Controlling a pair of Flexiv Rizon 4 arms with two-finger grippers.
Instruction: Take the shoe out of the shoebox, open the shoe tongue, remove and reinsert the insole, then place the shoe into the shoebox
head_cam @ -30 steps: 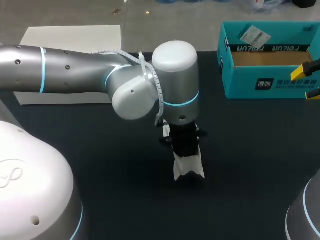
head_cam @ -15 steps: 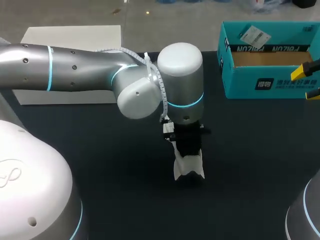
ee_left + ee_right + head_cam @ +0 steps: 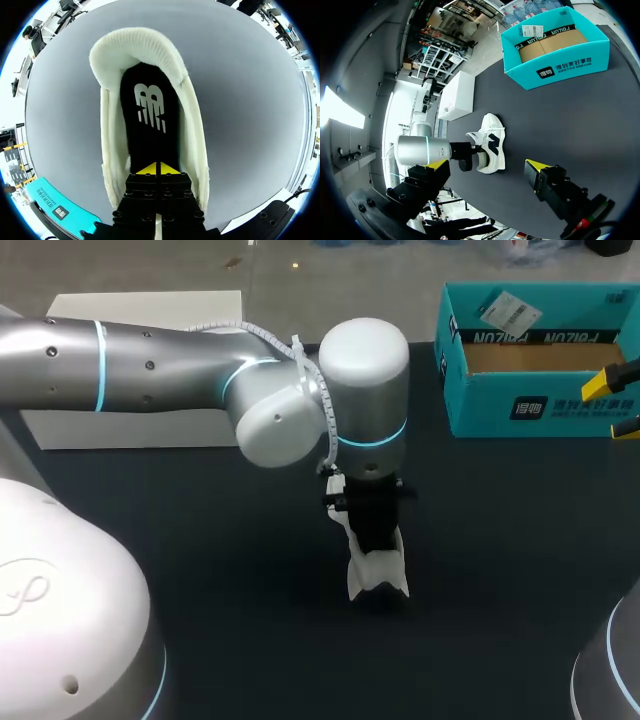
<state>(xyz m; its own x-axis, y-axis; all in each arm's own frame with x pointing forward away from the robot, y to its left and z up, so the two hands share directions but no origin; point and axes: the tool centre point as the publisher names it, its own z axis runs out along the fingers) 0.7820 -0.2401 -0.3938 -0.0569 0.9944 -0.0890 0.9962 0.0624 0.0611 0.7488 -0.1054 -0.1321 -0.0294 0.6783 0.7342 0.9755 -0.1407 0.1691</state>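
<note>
- Head view: the silver left arm (image 3: 150, 375) comes in from the left, and its wrist stands directly above the white low-top shoe with black trim (image 3: 378, 570).
- The shoe rests near the middle of the black worktop (image 3: 200, 560), outside the teal cardboard shoebox (image 3: 530, 405) and well apart from it.
- The shoebox sits at the far right of the worktop with its top uncovered; its brown inner floor shows.
- Left wrist view: the left tool (image 3: 159, 169) reaches down into the mouth of the shoe.
- The two yellow tips of the left tool are clenched together, with only a thin line between them.
- These tips sit over the black insole with a white logo (image 3: 150, 115), at the end away from the heel. Whether they pinch any material cannot be told.
- The white padded collar (image 3: 145, 45) curves around the heel end of the insole, ahead of the left tool.
- Right wrist view: the right tool (image 3: 486, 165) is released; its yellow-tipped fingers (image 3: 437, 164) stand wide apart and touch nothing.
- The right tool hangs above the worktop. The shoe lies ahead of it, and the shoebox lies farther on.
- Head view: the tips of the right tool show at the right edge, near the right end of the shoebox.
- A white rectangular box (image 3: 140, 315) lies at the far left edge of the worktop.
</note>
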